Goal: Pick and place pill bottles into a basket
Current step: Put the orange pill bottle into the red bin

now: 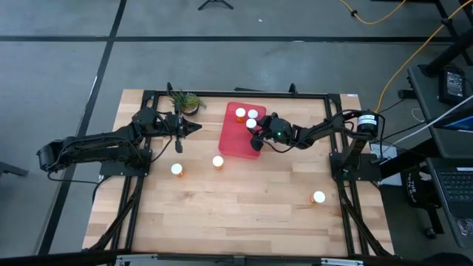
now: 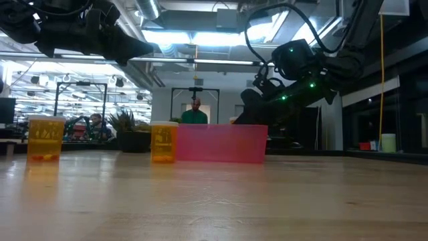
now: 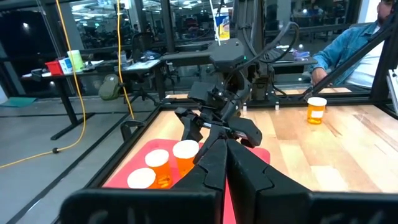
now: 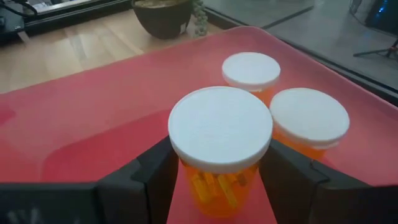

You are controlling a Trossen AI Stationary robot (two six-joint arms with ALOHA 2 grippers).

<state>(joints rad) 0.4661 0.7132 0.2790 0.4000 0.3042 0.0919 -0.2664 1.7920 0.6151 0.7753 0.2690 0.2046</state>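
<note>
I have the right gripper (image 1: 254, 130) over the tray (image 1: 238, 145), its fingers (image 4: 152, 171) pinching a bottle (image 4: 219, 146) by the sides, just beside two bottles (image 1: 246, 114) standing in the tray's far end. The left gripper (image 1: 194, 128), fingers pressed together, hangs near the plant (image 1: 186, 102) by the table's (image 1: 244, 214) far edge. I count three more bottles (image 1: 218, 162) on the table: two near the tray, one toward the right edge.
</note>
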